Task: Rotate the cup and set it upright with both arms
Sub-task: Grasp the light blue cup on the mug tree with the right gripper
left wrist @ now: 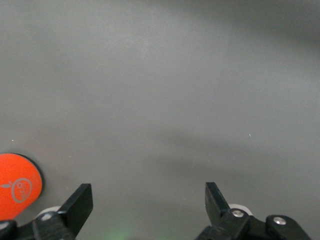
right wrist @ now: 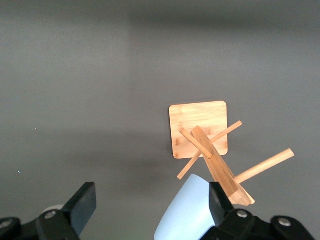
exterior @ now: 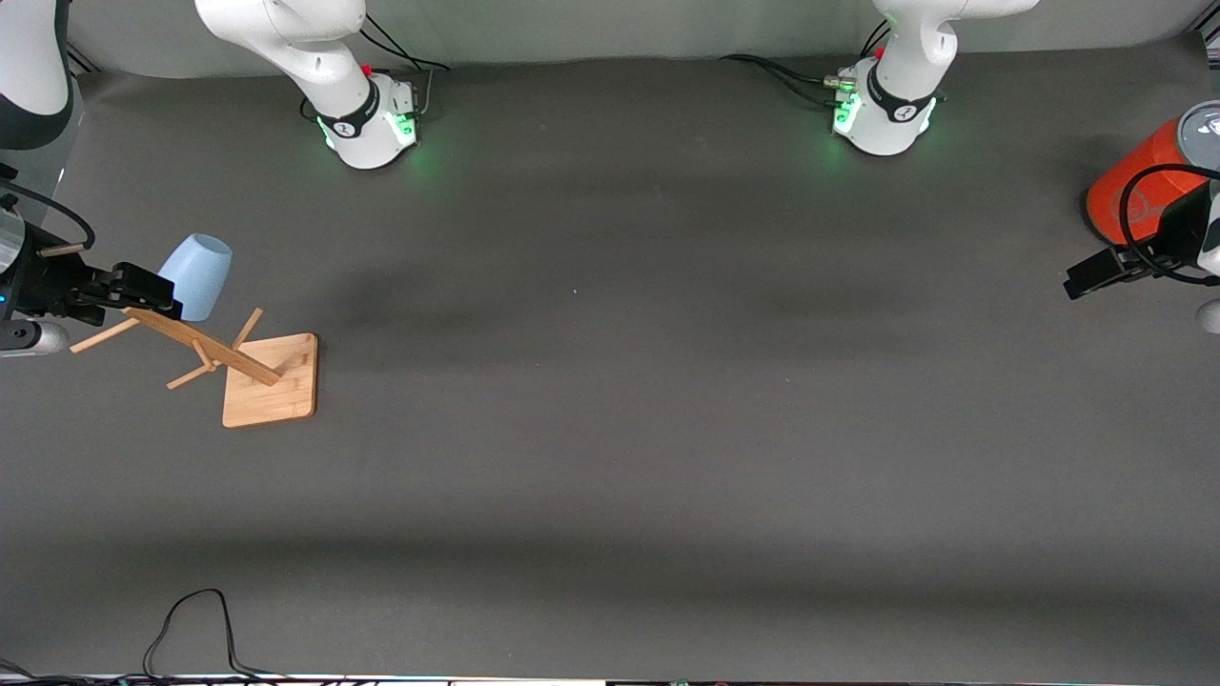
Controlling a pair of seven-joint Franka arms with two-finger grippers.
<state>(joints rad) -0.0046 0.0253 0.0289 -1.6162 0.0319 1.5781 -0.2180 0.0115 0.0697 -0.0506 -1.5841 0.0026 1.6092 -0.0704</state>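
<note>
Grey matte table (exterior: 610,429), wooden rack (exterior: 270,379).

Cut off by the front view's edge: most of the right hand (exterior: 143,291), its wrist lost past the frame. Same for the left hand (exterior: 1096,272), and the orange can (exterior: 1139,186) beside it, partly masked by its cable. In the right wrist view, cup (right wrist: 187,212) clipped at the edge, one side hidden by a finger (right wrist: 220,202). Cup mouth unseen throughout.
</note>
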